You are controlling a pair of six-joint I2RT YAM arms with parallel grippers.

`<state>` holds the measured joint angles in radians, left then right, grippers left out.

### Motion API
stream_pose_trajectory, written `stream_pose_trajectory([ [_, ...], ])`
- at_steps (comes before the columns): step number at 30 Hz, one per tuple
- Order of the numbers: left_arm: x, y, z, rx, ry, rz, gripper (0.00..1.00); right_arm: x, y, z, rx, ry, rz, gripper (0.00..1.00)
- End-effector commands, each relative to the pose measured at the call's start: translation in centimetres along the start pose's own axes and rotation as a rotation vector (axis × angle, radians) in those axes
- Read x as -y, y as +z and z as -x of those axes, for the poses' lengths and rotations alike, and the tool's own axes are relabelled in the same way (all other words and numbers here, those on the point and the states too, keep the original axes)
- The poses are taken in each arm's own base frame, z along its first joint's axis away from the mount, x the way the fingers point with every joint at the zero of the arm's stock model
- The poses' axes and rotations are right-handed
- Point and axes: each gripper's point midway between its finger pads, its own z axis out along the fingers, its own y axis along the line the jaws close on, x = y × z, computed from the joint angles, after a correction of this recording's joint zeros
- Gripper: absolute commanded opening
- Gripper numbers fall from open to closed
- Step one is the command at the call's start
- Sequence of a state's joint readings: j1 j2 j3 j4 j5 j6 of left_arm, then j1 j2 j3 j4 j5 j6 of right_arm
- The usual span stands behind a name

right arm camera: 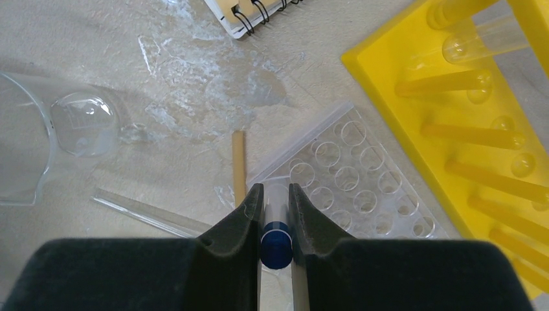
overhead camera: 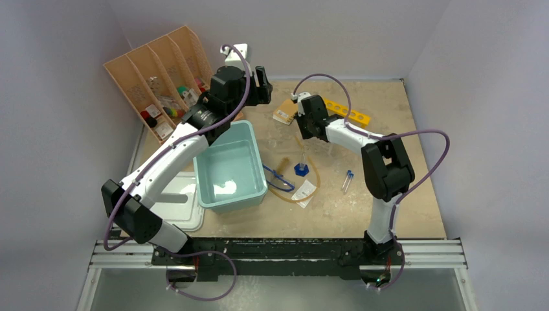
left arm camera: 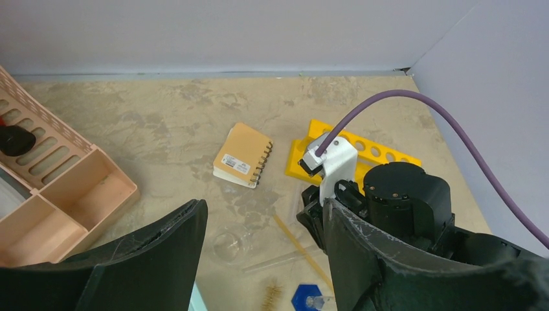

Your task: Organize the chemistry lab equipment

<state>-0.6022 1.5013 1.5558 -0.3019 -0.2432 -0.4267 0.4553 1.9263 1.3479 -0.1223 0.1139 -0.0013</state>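
My right gripper [right arm camera: 275, 191] is shut on a thin clear blue-capped test tube [right arm camera: 276, 234], held just above a clear well plate [right arm camera: 349, 175] beside the yellow tube rack [right arm camera: 466, 116]. In the top view it [overhead camera: 300, 126] is near the rack [overhead camera: 349, 111]. My left gripper [left arm camera: 262, 214] is open and empty, raised at the back [overhead camera: 262, 79]. Two more test tubes [overhead camera: 347, 180], the cylinder with blue hexagonal base [overhead camera: 301, 167], goggles [overhead camera: 277, 178] and amber tubing [overhead camera: 303, 189] lie mid-table. The brush [left arm camera: 273, 298] shows at the left wrist view's bottom edge.
The pale teal tub [overhead camera: 249, 139] stands left of centre, the peach organiser [overhead camera: 139, 81] at the back left, a white tray [overhead camera: 178, 207] at the front left. A spiral notebook [left arm camera: 241, 155], a clear glass beaker [right arm camera: 71, 129] and a glass rod [right arm camera: 149, 214] lie near the rack.
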Motion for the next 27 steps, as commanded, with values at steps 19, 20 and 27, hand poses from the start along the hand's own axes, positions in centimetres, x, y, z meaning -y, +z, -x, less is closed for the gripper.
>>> stream_pose_trajectory([
  [19,0.2,-0.9,1.9,0.058,-0.023,-0.010,0.65,0.3,1.2,-2.8,-0.150,-0.024,-0.016,0.17],
  [20,0.2,-0.9,1.9,0.059,-0.023,-0.011,0.65,0.7,1.1,-2.8,-0.145,-0.023,-0.036,0.17],
  [27,0.3,-0.7,1.9,0.058,-0.024,-0.013,0.65,1.5,0.2,-1.9,-0.062,-0.013,-0.075,0.25],
])
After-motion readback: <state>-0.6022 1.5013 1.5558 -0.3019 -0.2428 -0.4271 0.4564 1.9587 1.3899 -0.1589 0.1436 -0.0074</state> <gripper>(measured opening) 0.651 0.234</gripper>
